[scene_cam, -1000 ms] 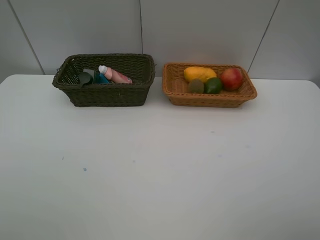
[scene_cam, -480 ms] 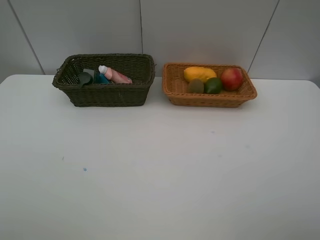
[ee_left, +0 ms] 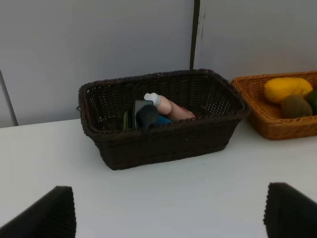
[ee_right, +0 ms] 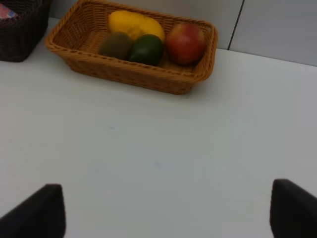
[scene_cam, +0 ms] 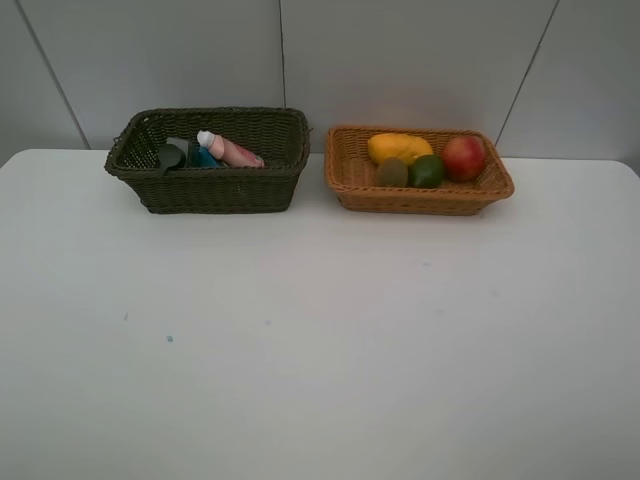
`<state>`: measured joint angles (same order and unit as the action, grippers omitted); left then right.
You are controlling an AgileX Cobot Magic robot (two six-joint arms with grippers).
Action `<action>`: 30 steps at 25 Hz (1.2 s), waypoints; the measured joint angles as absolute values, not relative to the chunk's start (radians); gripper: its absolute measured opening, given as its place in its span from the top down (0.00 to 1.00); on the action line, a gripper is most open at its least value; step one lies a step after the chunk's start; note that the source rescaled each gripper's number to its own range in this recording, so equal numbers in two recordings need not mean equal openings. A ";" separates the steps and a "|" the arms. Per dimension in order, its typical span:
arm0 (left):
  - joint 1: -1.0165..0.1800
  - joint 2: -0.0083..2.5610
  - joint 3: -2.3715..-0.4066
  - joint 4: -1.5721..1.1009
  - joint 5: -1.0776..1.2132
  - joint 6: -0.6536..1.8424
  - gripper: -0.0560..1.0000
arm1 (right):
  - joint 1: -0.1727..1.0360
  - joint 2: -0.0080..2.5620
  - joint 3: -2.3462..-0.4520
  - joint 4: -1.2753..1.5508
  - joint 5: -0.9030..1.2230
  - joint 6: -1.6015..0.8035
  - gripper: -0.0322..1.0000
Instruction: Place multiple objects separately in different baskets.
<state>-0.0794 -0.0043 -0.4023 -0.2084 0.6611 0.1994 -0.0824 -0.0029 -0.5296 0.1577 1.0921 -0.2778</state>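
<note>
The dark olive-green basket (scene_cam: 205,190) (ee_left: 163,144) holds a pink spray bottle (scene_cam: 232,150) (ee_left: 171,106), a dark green pump bottle (scene_cam: 170,156) (ee_left: 146,115) and a blue eraser block (scene_cam: 203,158). In the orange-tan basket (scene_cam: 420,198) (ee_right: 129,74) lie a yellow mango (scene_cam: 398,147) (ee_right: 134,25), a red pomegranate (scene_cam: 463,157) (ee_right: 185,43), a green avocado (scene_cam: 428,171) (ee_right: 146,49) and a brown kiwi (scene_cam: 392,172) (ee_right: 115,45). My left gripper (ee_left: 168,218) and right gripper (ee_right: 166,213) are open and empty, each well short of its basket. Neither arm shows in the exterior view.
Both baskets stand side by side at the back of the white table (scene_cam: 320,330), close to the grey panelled wall (scene_cam: 400,60). A few small blue specks (scene_cam: 169,339) mark the tabletop.
</note>
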 joint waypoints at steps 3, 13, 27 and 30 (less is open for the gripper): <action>-0.079 -0.005 -0.405 -0.208 0.669 0.199 0.00 | -0.082 -0.003 -0.530 0.158 1.092 -0.278 0.00; -0.079 -0.006 -0.503 -0.178 0.889 0.199 0.00 | -0.082 -0.003 -0.530 0.158 1.092 -0.278 0.00; -0.079 -0.007 -0.502 -0.105 1.066 0.184 0.00 | -0.082 -0.003 -0.530 0.158 1.092 -0.278 0.00; -0.079 -0.007 -0.502 -0.105 1.066 0.184 0.00 | -0.082 -0.003 -0.530 0.158 1.092 -0.278 0.00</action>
<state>-0.0794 -0.0073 -0.5016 -0.1055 1.0658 0.1841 -0.0824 -0.0029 -0.5296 0.1577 1.0921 -0.2778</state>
